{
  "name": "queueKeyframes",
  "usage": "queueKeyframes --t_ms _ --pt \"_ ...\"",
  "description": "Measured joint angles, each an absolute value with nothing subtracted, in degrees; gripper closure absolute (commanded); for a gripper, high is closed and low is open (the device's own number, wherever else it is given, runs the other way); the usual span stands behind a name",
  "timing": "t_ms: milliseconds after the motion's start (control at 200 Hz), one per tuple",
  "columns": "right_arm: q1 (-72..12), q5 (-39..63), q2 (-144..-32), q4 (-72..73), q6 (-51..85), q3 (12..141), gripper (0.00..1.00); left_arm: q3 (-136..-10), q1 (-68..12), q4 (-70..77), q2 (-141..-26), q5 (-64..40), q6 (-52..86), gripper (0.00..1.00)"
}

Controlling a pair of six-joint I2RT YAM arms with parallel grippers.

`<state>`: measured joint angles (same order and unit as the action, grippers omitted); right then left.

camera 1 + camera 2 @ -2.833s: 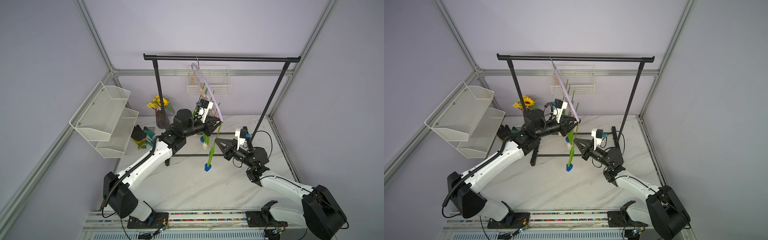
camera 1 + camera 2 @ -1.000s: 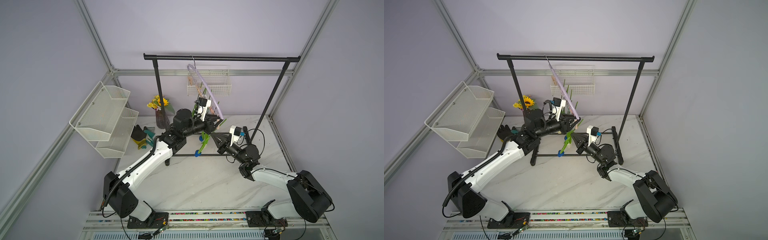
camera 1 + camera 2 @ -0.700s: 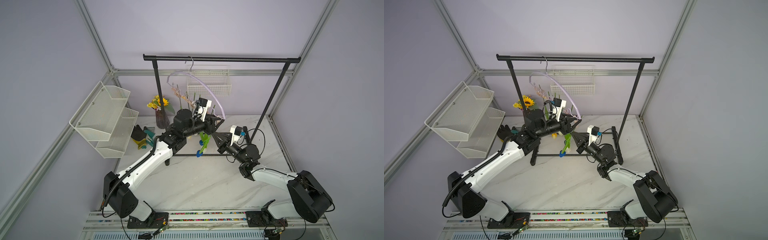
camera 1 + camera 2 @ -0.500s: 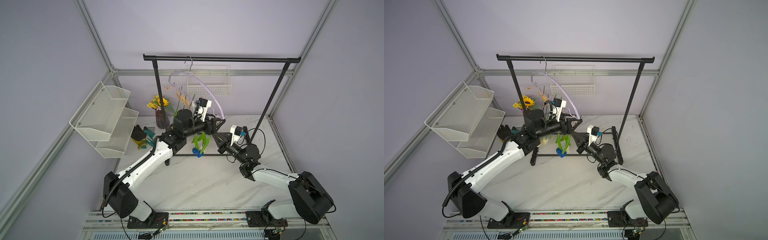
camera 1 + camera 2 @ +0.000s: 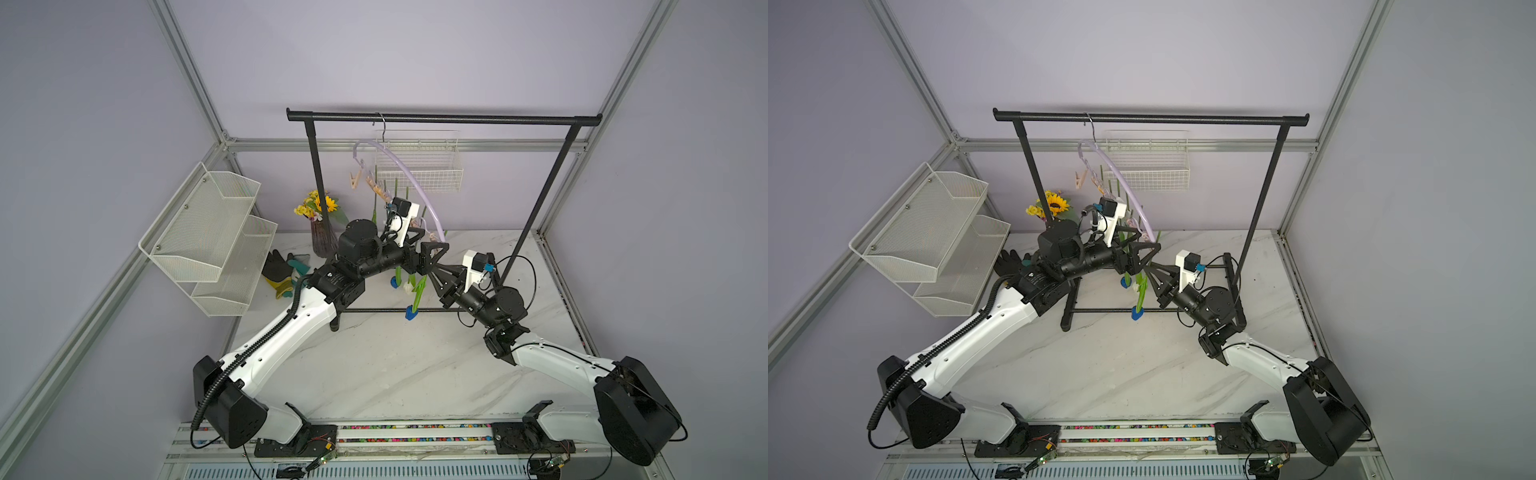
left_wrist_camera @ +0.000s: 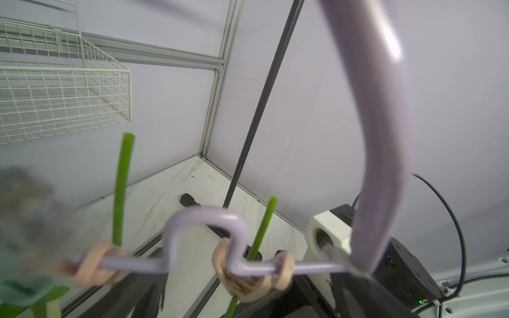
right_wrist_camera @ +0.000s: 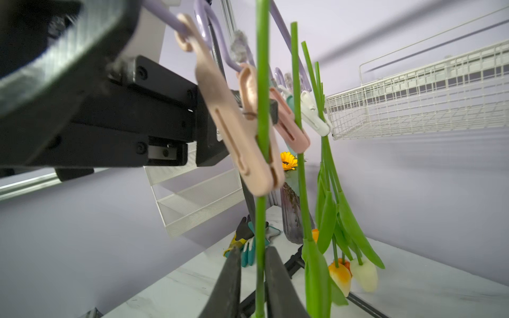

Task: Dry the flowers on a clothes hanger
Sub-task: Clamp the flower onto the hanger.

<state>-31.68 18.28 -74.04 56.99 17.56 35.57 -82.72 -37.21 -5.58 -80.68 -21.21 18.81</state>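
Observation:
The lilac clothes hanger hangs by its hook from the black rack. Several flowers hang head down from its clips. A pink clip is closed on the nearest green stem, whose blue head hangs lowest. My left gripper is open, its jaws wide on either side of that clip. My right gripper is narrowly open around the same stem below the clip, with small gaps showing.
The black garment rack has a floor bar under the flowers. A wire basket hangs on the back wall and white mesh shelves on the left. A sunflower vase and gloves lie behind my left arm.
My left gripper has opened and let go of the clip, which now holds the stem. My right jaws have parted off the stem. The hanger has swung round and the blue tulip hangs straight.

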Motion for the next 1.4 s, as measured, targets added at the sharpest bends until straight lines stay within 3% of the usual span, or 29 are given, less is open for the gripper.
queueKeyframes --t_ms 125,380,840,1405 --pt "-31.68 17.58 -73.01 55.18 16.69 35.57 0.73 -82.13 -37.21 -7.68 -78.54 -19.9 16.67 0.0" --pt "-31.68 16.45 -70.39 52.21 15.33 35.55 0.64 -78.43 -37.21 -14.57 -74.59 -15.73 11.33 0.0" --pt "-31.68 15.25 -66.94 49.8 13.61 34.96 0.59 -72.69 -37.15 -19.75 -68.71 -12.6 9.34 0.0" --pt "-31.68 11.9 -62.35 42.63 10.35 34.92 0.56 -80.09 -37.15 -31.2 -68.23 0.03 10.59 0.0"
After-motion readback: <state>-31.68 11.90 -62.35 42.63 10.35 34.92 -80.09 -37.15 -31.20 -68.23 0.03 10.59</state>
